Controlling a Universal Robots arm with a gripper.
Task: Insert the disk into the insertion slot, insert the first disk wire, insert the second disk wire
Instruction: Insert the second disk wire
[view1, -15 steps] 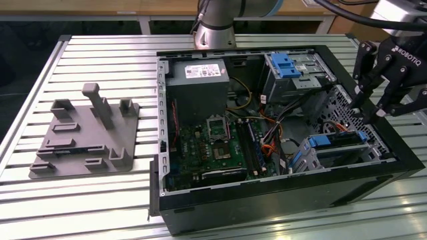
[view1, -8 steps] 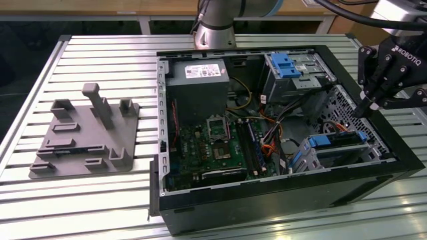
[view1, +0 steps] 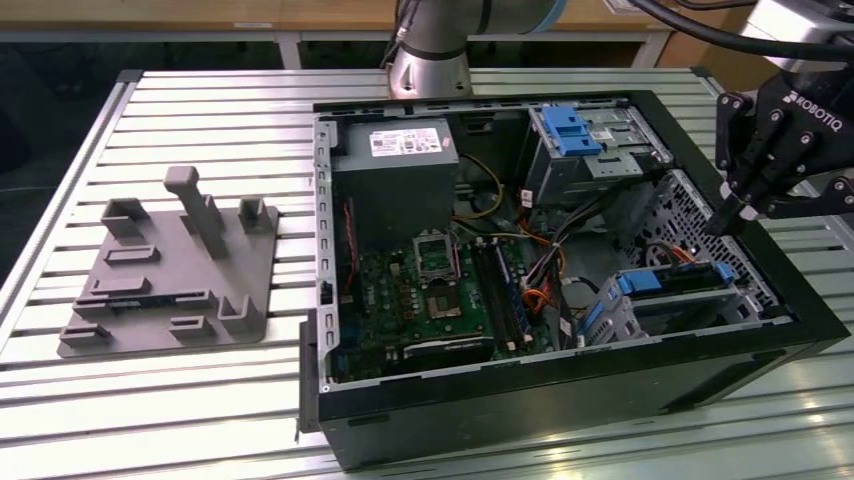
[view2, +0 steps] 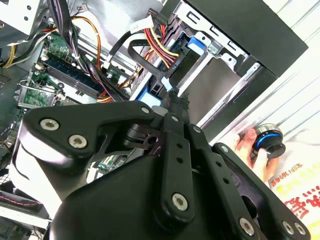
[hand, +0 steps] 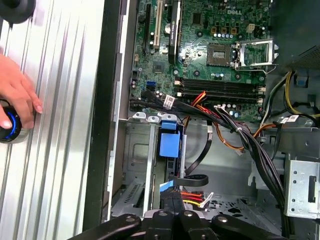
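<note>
Blue-framed disk (view1: 667, 282) sits in perforated grey insertion slot (view1: 694, 310).

Blue-bracketed disk (view1: 674, 281); grey perforated insertion slot (view1: 694, 312).

A grey fixture plate (view1: 167, 275) (with upright pegs) lies beside the computer case (view1: 561, 390).

A ribbed metal surface (view1: 200, 400) carries the open black computer case (view1: 561, 400), directly beneath the pincer (view1: 731, 222), and a grey fixture plate (view1: 167, 280) lying well away from it.
</note>
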